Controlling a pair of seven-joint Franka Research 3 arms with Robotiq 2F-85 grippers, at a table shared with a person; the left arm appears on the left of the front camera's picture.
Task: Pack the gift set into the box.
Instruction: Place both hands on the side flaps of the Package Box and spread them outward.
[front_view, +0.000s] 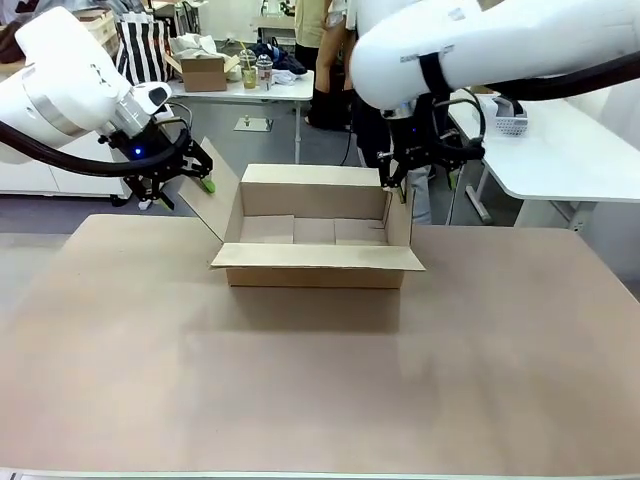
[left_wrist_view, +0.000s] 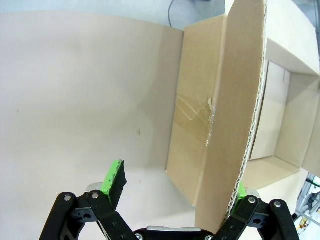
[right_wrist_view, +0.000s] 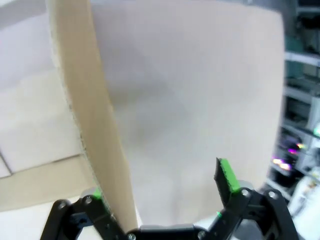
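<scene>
While the box (front_view: 318, 262) is seen open on the table (front_view: 320, 400), its left flap (front_view: 215, 195) is straddled by the left gripper (front_view: 182, 188), fingers spread. Its right flap (front_view: 398, 222) is likewise straddled by the right gripper (front_view: 395, 185), fingers spread, apparently without a pinch.

Left wrist view: a raised flap of the box (left_wrist_view: 235, 100) covers most of one green pad (left_wrist_view: 241, 189) of the left gripper (left_wrist_view: 178, 182), and the picture's upper edge cuts off the flap's top. Right wrist view: blurred throughout. A flap hides one pad of the right gripper (right_wrist_view: 161, 185).
</scene>
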